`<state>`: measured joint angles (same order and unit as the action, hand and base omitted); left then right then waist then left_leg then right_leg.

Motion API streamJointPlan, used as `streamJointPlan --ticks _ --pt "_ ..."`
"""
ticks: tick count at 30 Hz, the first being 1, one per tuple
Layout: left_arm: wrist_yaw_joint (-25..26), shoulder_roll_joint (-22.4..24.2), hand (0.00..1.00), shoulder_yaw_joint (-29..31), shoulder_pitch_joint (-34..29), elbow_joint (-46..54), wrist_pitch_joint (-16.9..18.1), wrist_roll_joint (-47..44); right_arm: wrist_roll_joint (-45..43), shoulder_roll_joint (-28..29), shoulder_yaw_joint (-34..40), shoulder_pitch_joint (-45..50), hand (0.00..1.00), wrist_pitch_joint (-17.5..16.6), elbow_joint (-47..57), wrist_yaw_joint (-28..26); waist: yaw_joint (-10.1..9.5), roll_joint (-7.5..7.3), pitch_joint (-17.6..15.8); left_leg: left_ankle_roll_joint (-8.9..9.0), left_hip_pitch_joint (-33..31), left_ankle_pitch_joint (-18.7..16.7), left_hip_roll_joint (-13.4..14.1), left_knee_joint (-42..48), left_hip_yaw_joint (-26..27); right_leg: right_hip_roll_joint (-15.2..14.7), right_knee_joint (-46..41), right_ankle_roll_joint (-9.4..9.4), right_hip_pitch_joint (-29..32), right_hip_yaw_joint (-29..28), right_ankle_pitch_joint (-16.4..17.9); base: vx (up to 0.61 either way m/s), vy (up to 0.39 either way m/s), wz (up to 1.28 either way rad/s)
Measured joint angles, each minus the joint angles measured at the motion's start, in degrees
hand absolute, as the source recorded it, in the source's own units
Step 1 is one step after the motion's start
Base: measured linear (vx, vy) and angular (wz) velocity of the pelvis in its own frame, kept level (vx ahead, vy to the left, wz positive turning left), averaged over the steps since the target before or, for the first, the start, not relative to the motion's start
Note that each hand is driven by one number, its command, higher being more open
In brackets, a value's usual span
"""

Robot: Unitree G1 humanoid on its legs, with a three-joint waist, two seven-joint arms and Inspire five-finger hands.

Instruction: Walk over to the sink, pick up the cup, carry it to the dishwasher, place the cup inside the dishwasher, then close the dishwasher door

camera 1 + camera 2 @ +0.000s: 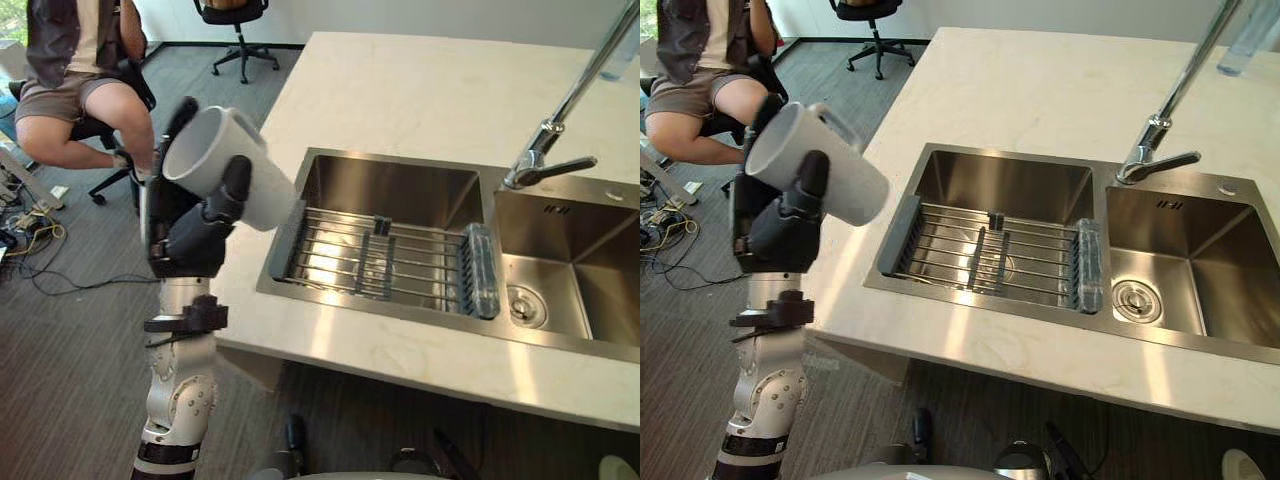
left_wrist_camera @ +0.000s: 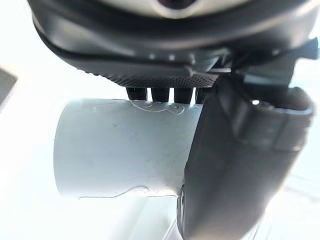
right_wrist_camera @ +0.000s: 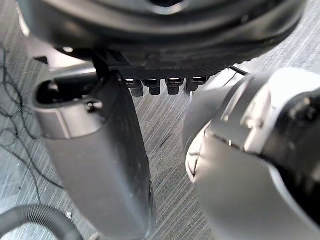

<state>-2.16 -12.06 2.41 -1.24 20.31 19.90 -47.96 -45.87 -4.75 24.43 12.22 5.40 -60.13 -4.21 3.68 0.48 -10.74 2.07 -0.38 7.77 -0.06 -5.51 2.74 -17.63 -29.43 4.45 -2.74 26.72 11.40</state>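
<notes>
Right hand [image 3: 100,165] over grey carpet floor [image 3: 167,135] — cannot tell how its fingers are set. Near left, left hand [image 1: 190,235] raised beside the counter [image 1: 420,90], fingers and thumb wrapped round the white cup [image 1: 235,160] — cup tilted, mouth toward far left. Right of it, steel sink [image 1: 400,185] with wire rack [image 1: 400,250]; faucet [image 1: 545,150] behind. Far left, seated person [image 1: 70,90]; office chair [image 1: 238,30] beyond.

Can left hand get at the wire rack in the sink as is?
Probably not: the left hand is curled round the white cup, held up beside the counter. Nothing blocks the wire rack itself.
</notes>
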Motion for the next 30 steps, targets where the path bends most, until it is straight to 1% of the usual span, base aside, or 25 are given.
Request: streamJointPlan --ticks 2,5,7,8,9,10,11,12,13,14,15,16,17,19,20,21,22,23,24,25,26,27,28,29,30 --pt "-0.01 1.52 0.00 2.23 -1.73 -0.40 2.07 -2.12 0.00 1.16 0.05 0.31 1.00 0.10 -0.10 -0.03 -0.63 -1.11 0.71 0.02 -0.47 0.02 -0.88 0.11 -1.72 -0.48 -1.85 0.04 0.84 -2.73 0.02 0.04 0.010 0.36" --pt "0.45 3.08 0.00 3.61 -4.09 -0.63 4.01 -2.79 0.06 1.77 0.05 0.08 1.00 0.21 -0.21 -0.19 -1.61 -1.42 1.67 0.32 -1.40 0.85 -1.08 0.41 -2.29 0.75 0.45 1.36 0.55 -6.66 0.53 0.05 -0.043 0.23" --pt "1.19 3.06 0.00 4.35 -4.84 -0.63 4.27 -2.75 0.11 1.72 0.21 0.06 1.00 0.19 -0.36 -0.25 -2.61 -1.56 2.01 -0.05 -1.97 1.68 -1.05 0.56 -2.21 2.37 7.24 2.58 -2.30 -8.15 1.28 0.04 -0.098 0.06" --pt "2.27 2.91 0.00 4.75 -4.83 -0.61 4.33 -2.63 0.26 1.73 0.20 -0.26 1.00 0.11 -0.36 -0.41 -3.70 -1.85 2.47 -0.88 -3.06 2.30 -1.04 1.18 -1.60 3.40 13.36 2.89 -4.36 -8.69 1.48 0.01 -0.146 -0.22" --pt "3.49 2.59 0.00 5.07 -4.84 -0.61 4.29 -2.63 0.51 1.72 0.10 -0.98 1.00 -0.17 -0.13 -1.07 -4.50 -2.04 2.69 -0.91 -4.39 2.33 -0.95 2.07 -0.79 4.27 19.02 3.20 -5.82 -9.47 1.43 -0.01 -0.155 -0.22" --pt "4.22 2.44 0.00 5.09 -4.92 -0.62 4.12 -2.55 0.52 1.65 -0.01 -1.54 1.00 -0.48 -0.07 -1.41 -4.67 -2.00 2.67 -0.90 -4.95 2.33 -0.82 2.57 -0.70 4.66 21.17 4.40 -6.72 -9.79 1.15 -0.06 -0.167 -0.11" --pt "5.62 2.41 0.00 4.99 -5.34 -0.80 2.96 -1.36 0.58 1.34 -0.20 -2.55 1.00 -0.95 -0.05 -1.74 -4.57 -0.94 2.30 -0.84 -5.29 2.37 0.11 3.71 -1.01 6.07 23.05 4.58 -7.92 -9.66 0.02 -0.10 -0.147 0.04" --pt "6.07 1.63 0.00 4.95 -6.21 -1.21 1.81 0.24 0.55 1.26 -1.02 -2.66 1.00 -1.38 0.50 -1.98 -4.52 -0.36 2.53 -0.66 -5.11 2.41 0.67 4.35 -1.41 7.19 23.46 4.23 -8.79 -9.52 -0.18 -0.11 -0.135 0.11" --pt "6.01 1.19 0.00 4.95 -6.43 -1.65 1.53 1.03 0.56 1.15 -1.61 -2.53 1.00 -1.54 1.10 -2.12 -4.51 -0.01 2.55 -0.44 -5.06 2.48 1.03 4.66 -1.80 7.71 23.46 3.96 -9.14 -9.33 -0.14 -0.13 -0.116 0.24" --pt "5.65 0.41 0.00 5.05 -6.46 -3.17 1.45 2.07 0.46 0.46 -3.03 -2.48 1.00 -1.97 1.83 -2.12 -4.57 1.02 2.57 0.18 -5.11 2.89 1.65 4.94 -2.84 8.75 23.17 3.32 -9.52 -8.70 0.04 -0.18 -0.137 0.41" --pt "5.32 -0.49 0.00 5.27 -6.63 -4.95 1.31 2.53 0.45 -0.62 -4.20 -2.45 1.00 -2.32 2.51 -2.00 -4.70 2.46 2.33 0.83 -5.13 3.43 2.17 4.96 -4.17 9.53 22.07 2.48 -9.64 -7.74 0.59 -0.19 -0.132 0.45" --pt "4.86 -0.81 0.00 5.73 -7.00 -5.70 1.02 2.47 0.44 -1.25 -4.84 -2.47 1.00 -2.49 2.61 -1.83 -4.82 3.11 2.24 0.99 -5.11 3.76 2.30 4.95 -4.77 9.74 21.35 2.03 -9.65 -7.33 1.11 -0.20 -0.111 0.44" --pt "3.91 -1.01 0.00 6.93 -7.97 -7.08 0.50 2.41 0.43 -2.17 -5.42 -2.26 1.00 -2.64 2.77 -1.48 -5.44 4.35 2.13 1.17 -4.83 4.21 2.48 4.91 -5.50 9.87 19.72 1.43 -9.54 -6.76 2.42 -0.14 -0.055 0.30" --pt "3.12 -1.11 0.00 9.56 -10.60 -7.49 0.08 2.36 0.43 -3.02 -6.10 -1.46 1.00 -2.68 2.76 -0.39 -6.56 5.65 2.20 0.96 -4.13 3.61 2.61 4.53 -5.92 9.80 16.71 1.15 -9.36 -6.04 4.06 -0.15 -0.067 0.32" --pt "2.54 -1.57 0.00 11.84 -11.91 -7.50 -0.13 2.38 0.34 -3.05 -6.46 -1.10 1.00 -2.55 2.69 0.23 -7.28 6.58 2.19 0.05 -4.33 2.31 3.11 4.45 -4.07 9.81 15.56 0.84 -9.20 -5.28 4.61 -0.13 -0.069 0.39" --pt "2.34 -1.95 0.00 13.10 -12.31 -7.52 -0.34 2.38 0.27 -3.03 -6.78 -0.85 1.00 -2.29 2.56 0.47 -7.48 6.29 2.29 -0.67 -4.71 0.58 3.27 4.55 -2.72 9.53 15.64 0.69 -9.14 -4.63 4.51 -0.09 -0.050 0.56" --pt "2.16 -2.98 0.00 15.28 -12.30 -7.51 -0.72 2.40 -0.01 -3.00 -6.76 -0.70 1.00 -2.06 2.45 0.59 -7.89 4.36 2.27 -2.57 -6.49 -2.57 3.43 6.87 1.71 7.72 15.49 0.69 -8.31 -3.03 3.61 -0.08 -0.006 0.79" --pt "2.01 -4.25 0.00 16.50 -11.81 -7.43 -0.72 2.38 -0.08 -3.09 -6.68 -0.38 1.00 -1.87 2.23 0.58 -7.91 4.38 2.37 -3.31 -9.87 -3.13 3.83 13.18 5.29 6.49 14.31 0.67 -7.09 -0.64 3.57 -0.05 0.016 0.87" --pt "1.94 -4.80 0.00 16.73 -11.57 -7.38 -0.82 2.36 -0.08 -3.35 -6.54 -0.24 1.00 -1.87 2.15 0.57 -7.94 4.46 2.50 -4.35 -11.16 -3.84 3.88 16.91 6.59 5.82 13.86 0.67 -6.89 0.67 3.57 -0.04 0.030 0.90" --pt "1.48 -5.27 0.00 17.39 -11.44 -7.00 -0.88 2.38 -0.08 -3.76 -6.10 -0.12 1.00 -1.55 1.74 0.57 -7.90 4.41 2.56 -6.89 -12.14 -5.66 4.51 23.70 9.36 4.39 12.64 0.68 -6.45 2.61 3.57 -0.02 0.044 0.82" --pt "1.37 -5.12 0.00 17.36 -11.32 -6.67 -1.36 3.43 -0.23 -4.17 -5.52 0.47 1.00 -1.52 1.78 0.55 -8.12 5.30 3.31 -10.17 -11.61 -7.91 6.59 27.19 13.74 4.06 10.14 0.68 -6.03 4.76 3.65 -0.02 0.046 0.88" --pt "1.18 -5.04 0.00 16.85 -10.81 -6.92 -2.14 4.49 -0.36 -4.77 -4.97 0.75 1.00 -1.50 1.88 0.48 -7.96 6.35 3.92 -10.01 -11.74 -7.41 5.92 26.50 14.98 3.93 8.15 0.11 -5.48 5.95 3.78 -0.04 0.063 1.19" --pt "0.74 -4.99 0.00 15.19 -9.25 -7.48 -3.65 6.31 -1.50 -5.13 -4.41 0.73 1.00 -1.42 1.13 0.48 -6.94 7.43 4.01 -10.48 -11.74 -5.01 4.63 22.96 14.38 4.76 6.32 -2.96 -3.56 6.00 6.19 -0.11 0.014 1.90" --pt "-0.11 -4.10 0.00 14.28 -7.51 -7.56 -6.16 8.95 -2.98 -4.99 -3.88 0.46 1.00 -1.12 0.09 0.29 -4.65 5.96 4.70 -7.97 -10.80 1.87 0.42 11.87 8.60 7.99 11.63 -6.71 -0.81 5.82 5.45 -0.12 -0.022 2.62" --pt "-0.90 -2.89 0.00 13.17 -5.64 -8.53 -7.74 10.17 -4.14 -4.30 -1.74 0.37 1.00 -1.41 -0.44 -0.24 -3.03 5.70 4.24 -12.56 -10.08 -0.50 0.37 12.44 13.09 5.88 11.19 -4.70 -1.43 9.25 3.33 -0.10 -0.048 2.35"
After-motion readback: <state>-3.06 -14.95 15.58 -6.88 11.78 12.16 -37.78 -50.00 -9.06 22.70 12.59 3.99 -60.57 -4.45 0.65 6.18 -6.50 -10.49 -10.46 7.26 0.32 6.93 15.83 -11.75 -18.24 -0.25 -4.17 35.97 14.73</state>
